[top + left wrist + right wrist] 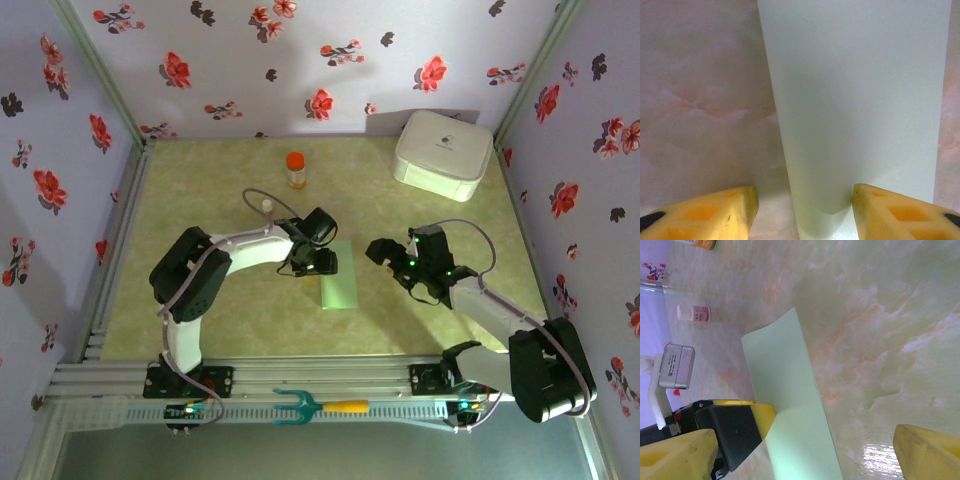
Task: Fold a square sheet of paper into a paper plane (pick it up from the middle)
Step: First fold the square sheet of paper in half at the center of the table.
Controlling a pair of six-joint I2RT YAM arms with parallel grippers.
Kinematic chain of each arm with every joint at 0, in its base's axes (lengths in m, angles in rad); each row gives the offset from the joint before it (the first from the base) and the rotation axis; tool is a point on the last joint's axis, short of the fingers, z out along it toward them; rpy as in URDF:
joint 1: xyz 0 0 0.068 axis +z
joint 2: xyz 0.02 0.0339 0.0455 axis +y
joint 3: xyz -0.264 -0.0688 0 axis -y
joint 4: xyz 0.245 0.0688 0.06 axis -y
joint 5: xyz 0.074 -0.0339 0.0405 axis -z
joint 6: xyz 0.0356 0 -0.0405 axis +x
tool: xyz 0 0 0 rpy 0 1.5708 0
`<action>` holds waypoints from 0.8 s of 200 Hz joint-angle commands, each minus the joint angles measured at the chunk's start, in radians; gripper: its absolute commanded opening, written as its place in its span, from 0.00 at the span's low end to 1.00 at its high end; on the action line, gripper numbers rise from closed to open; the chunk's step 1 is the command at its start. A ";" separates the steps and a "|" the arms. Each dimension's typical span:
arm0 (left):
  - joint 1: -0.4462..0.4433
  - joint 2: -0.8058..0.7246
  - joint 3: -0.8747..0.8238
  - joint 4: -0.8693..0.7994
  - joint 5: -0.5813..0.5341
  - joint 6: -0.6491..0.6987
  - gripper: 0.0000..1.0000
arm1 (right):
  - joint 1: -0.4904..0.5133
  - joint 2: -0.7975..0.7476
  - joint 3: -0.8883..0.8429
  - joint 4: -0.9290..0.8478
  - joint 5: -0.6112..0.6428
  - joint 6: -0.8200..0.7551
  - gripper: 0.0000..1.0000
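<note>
The square sheet of paper (340, 276) lies on the table as a narrow pale green rectangle, long side running front to back. No paper plane is in view. My left gripper (316, 263) is low over the sheet's left edge, open. In the left wrist view its yellow fingertips (720, 212) straddle the strip's left edge, and the right one rests on the paper. My right gripper (388, 254) hangs open just right of the sheet, touching nothing. The right wrist view shows the paper (785, 390) with a left fingertip (760, 415) on its edge.
An orange-capped bottle (295, 168) and a small white bottle (267, 205) stand behind the paper. A white rounded box (443, 152) sits at the back right corner. A teal fork-shaped tool with a yellow handle (312, 405) lies on the front rail. Flowered walls enclose the table.
</note>
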 commanded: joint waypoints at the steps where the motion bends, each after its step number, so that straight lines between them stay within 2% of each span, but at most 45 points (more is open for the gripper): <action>1: 0.009 0.074 -0.014 -0.009 -0.047 0.028 0.56 | -0.005 -0.003 0.029 -0.017 0.011 -0.002 0.92; 74: 0.007 0.074 -0.017 -0.006 -0.046 0.022 0.56 | -0.005 0.004 0.028 -0.012 0.004 -0.001 0.91; 107: 0.007 0.074 -0.021 -0.003 -0.047 0.022 0.56 | -0.005 0.031 0.029 0.018 -0.030 0.001 0.86; 128: 0.007 0.074 -0.023 -0.001 -0.047 0.024 0.56 | -0.001 0.071 0.036 0.040 -0.053 0.012 0.73; 160: 0.007 0.079 -0.026 -0.001 -0.046 0.025 0.56 | 0.017 0.155 0.061 0.072 -0.097 0.018 0.41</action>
